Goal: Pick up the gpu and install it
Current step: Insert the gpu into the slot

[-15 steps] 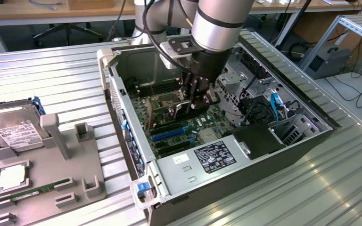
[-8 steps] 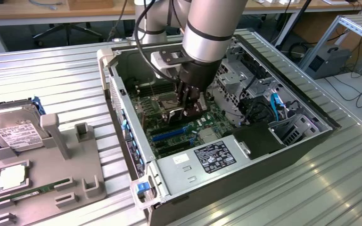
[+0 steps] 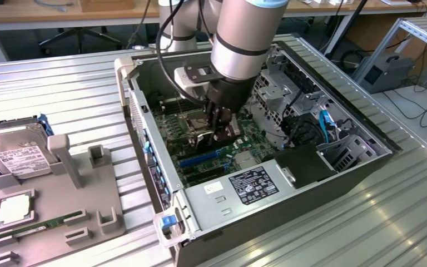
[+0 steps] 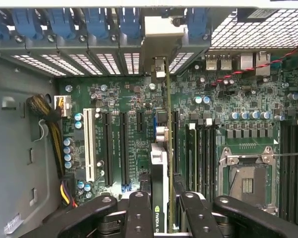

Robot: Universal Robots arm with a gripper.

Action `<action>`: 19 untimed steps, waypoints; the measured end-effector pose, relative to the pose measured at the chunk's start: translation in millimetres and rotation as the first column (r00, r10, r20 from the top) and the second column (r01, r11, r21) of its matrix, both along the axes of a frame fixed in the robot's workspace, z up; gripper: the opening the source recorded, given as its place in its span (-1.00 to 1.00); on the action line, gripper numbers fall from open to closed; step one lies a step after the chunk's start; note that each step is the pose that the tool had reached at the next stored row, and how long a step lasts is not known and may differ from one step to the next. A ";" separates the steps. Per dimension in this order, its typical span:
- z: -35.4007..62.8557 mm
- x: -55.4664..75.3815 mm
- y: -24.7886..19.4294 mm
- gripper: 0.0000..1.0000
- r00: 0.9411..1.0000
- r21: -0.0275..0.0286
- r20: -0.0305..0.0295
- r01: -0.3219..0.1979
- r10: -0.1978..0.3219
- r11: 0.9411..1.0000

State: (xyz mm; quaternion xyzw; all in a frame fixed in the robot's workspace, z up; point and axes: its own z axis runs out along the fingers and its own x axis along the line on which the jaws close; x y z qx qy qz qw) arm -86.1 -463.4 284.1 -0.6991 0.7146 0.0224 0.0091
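The gpu (image 4: 160,163) stands edge-on between my fingers (image 4: 139,208), a thin dark card with a brownish board. My gripper (image 4: 164,210) is shut on its upper edge. The card runs along the motherboard (image 4: 114,104) among the long black expansion slots. Its silver end bracket (image 4: 161,29) reaches the rear slot openings with the blue clips. Whether the card sits fully in a slot I cannot tell. In the exterior view my gripper (image 3: 222,129) is deep inside the open computer case (image 3: 347,167), low over the board.
Beside the card lies the bare CPU socket (image 4: 246,181). The power supply (image 3: 251,183) fills the case's near end. On the exterior view's left, a grey holder (image 3: 87,206) carries a hard drive (image 3: 13,147), a CPU (image 3: 13,208) and a green RAM stick (image 3: 35,228).
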 end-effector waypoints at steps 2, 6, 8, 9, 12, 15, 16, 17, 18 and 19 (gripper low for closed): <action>-1.4 -0.9 0.0 -0.46 1.000 0.000 0.001 0.000 0.000 1.000; -4.5 -1.3 0.0 -0.46 1.000 0.000 0.003 0.000 0.000 1.000; -7.2 -1.3 0.0 -0.46 1.000 0.000 0.003 0.000 0.000 1.000; -8.4 -1.3 0.0 -0.46 1.000 0.000 0.003 0.000 0.000 1.000; -11.8 -1.6 -0.2 -0.46 1.000 0.000 0.003 0.001 -0.001 1.000; -12.5 -1.8 -0.3 -0.46 1.000 0.000 0.003 0.003 -0.003 1.000; -12.8 -2.1 -0.3 -0.46 1.000 0.000 0.003 0.008 -0.008 1.000; -12.9 -2.3 -0.4 -0.46 1.000 0.000 0.003 0.014 -0.014 1.000; -12.9 -2.3 -0.4 -0.46 1.000 0.000 0.003 0.016 -0.016 1.000; -13.1 -2.4 -0.5 -0.46 1.000 0.000 0.004 0.017 -0.017 1.000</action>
